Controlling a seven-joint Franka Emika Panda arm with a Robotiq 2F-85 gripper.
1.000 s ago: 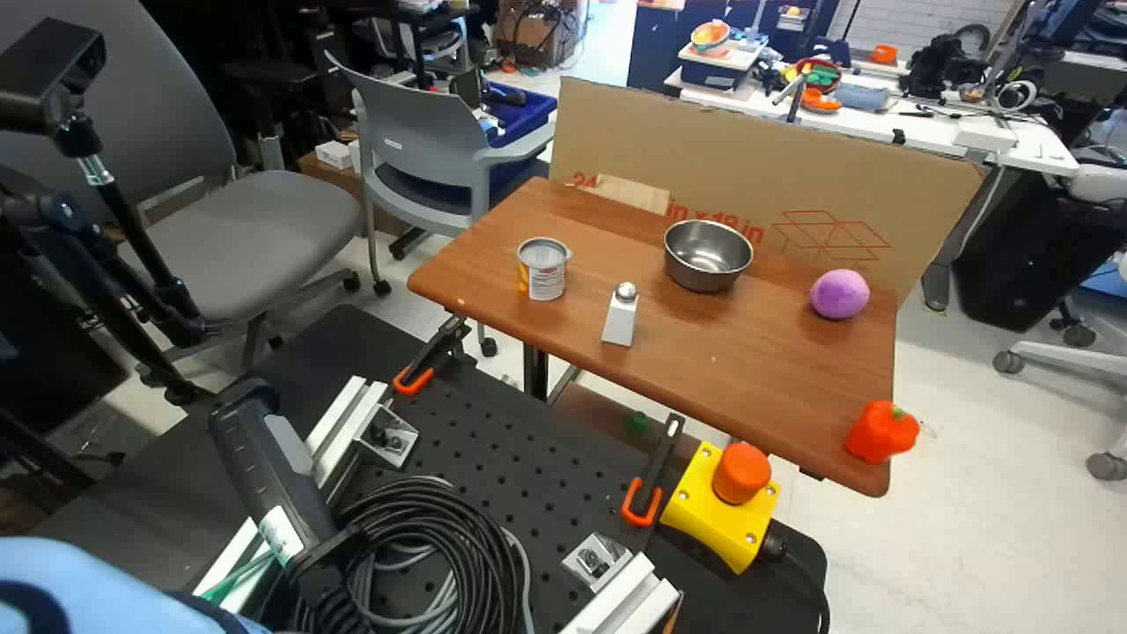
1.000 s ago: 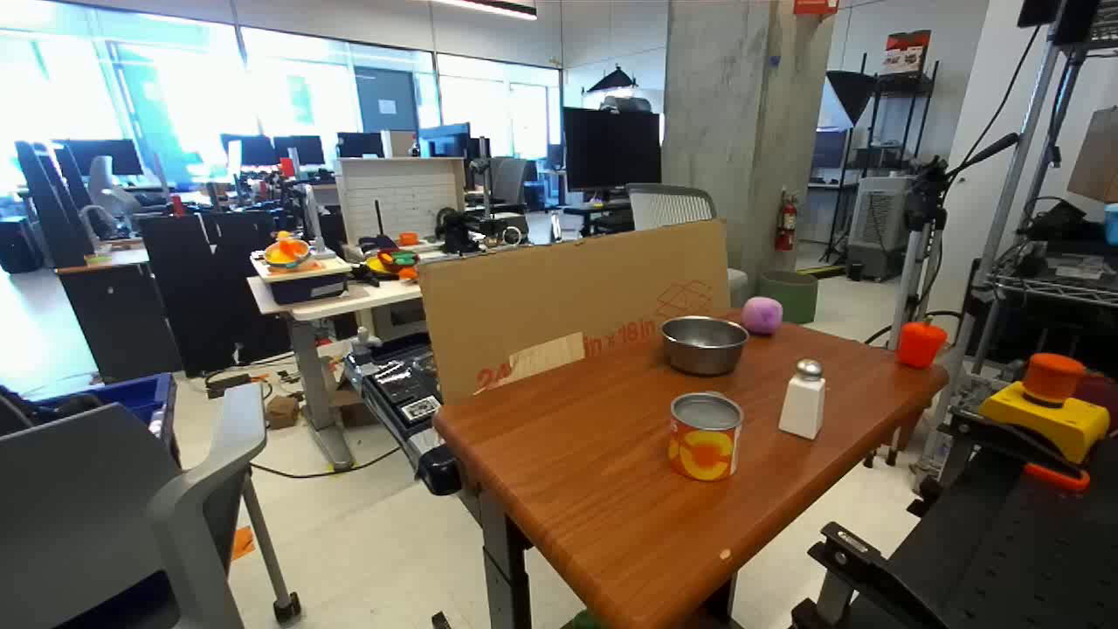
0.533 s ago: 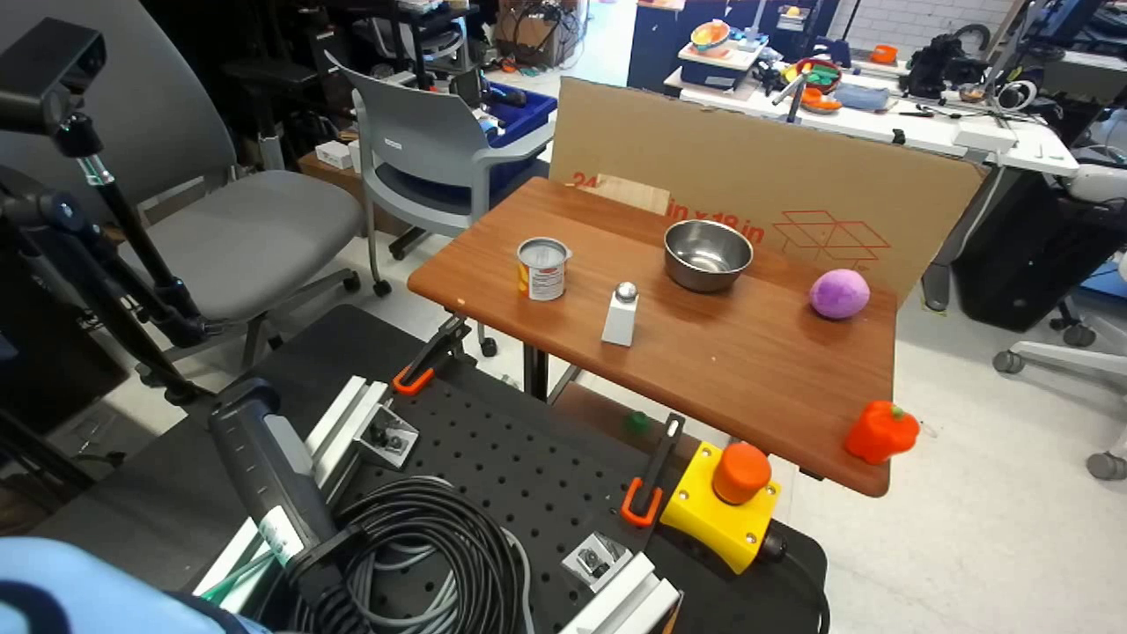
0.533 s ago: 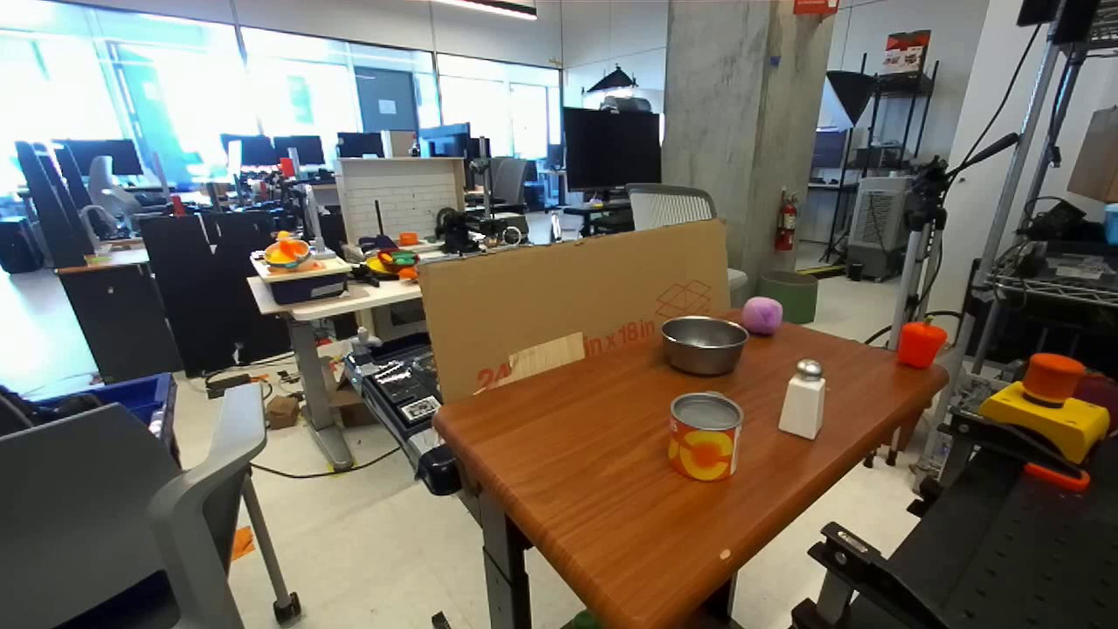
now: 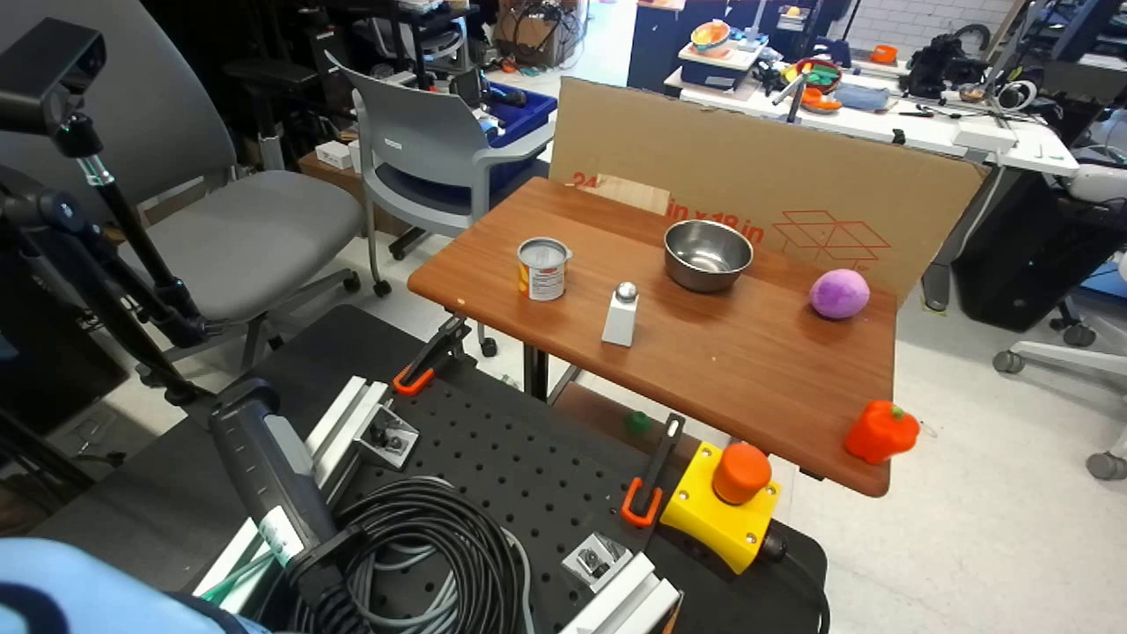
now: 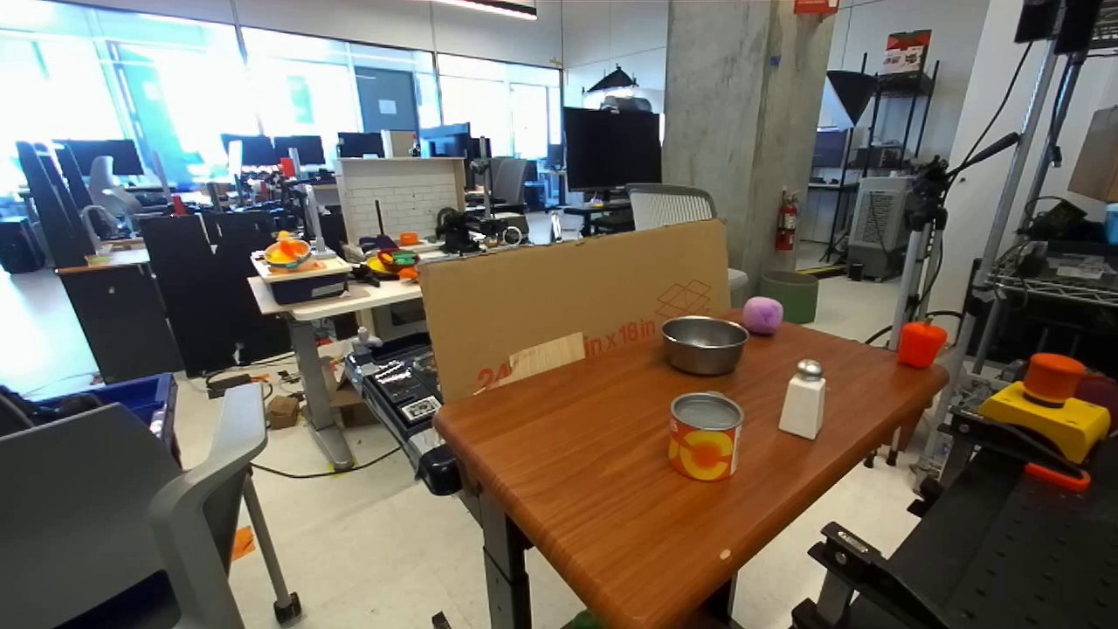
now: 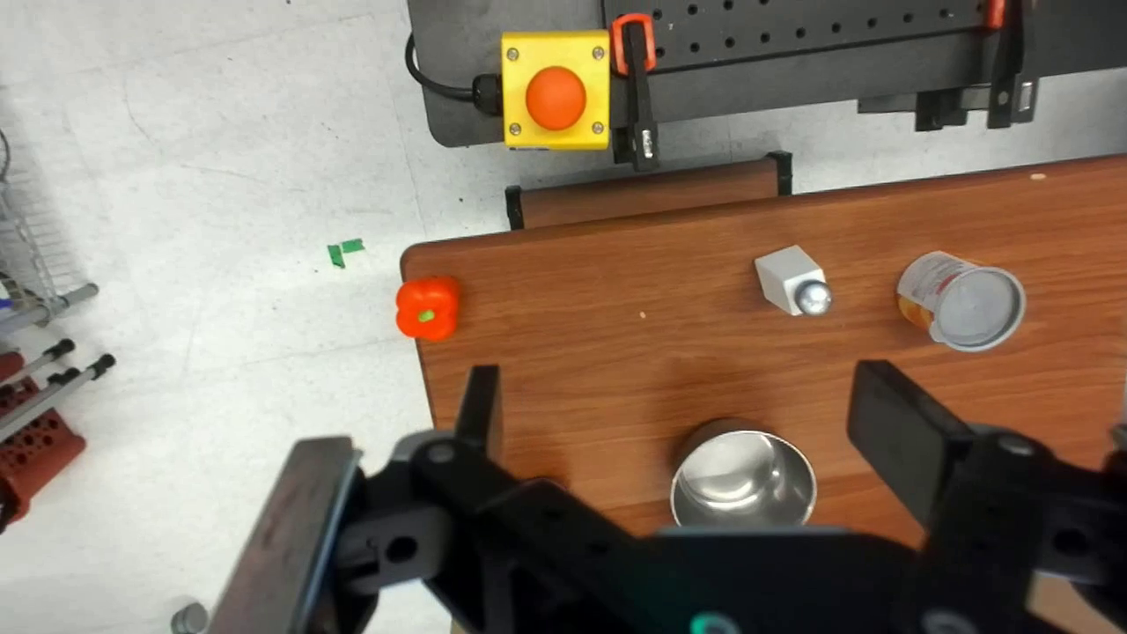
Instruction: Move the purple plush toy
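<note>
The round purple plush toy (image 5: 839, 294) rests on the brown table (image 5: 748, 361).

A: How is the black, jointed gripper (image 7: 678, 414) finished?
B: Matte black links (image 7: 572, 546) are fitted with dark, block-shaped pads (image 7: 902, 445).
A: Are fasteners shown?
B: Round screw heads (image 7: 440, 453), blurred, are set at the joints. A grey metallic plate (image 7: 286, 537) is carried on one side; a small teal ring (image 7: 713, 623) is partly visible.
</note>
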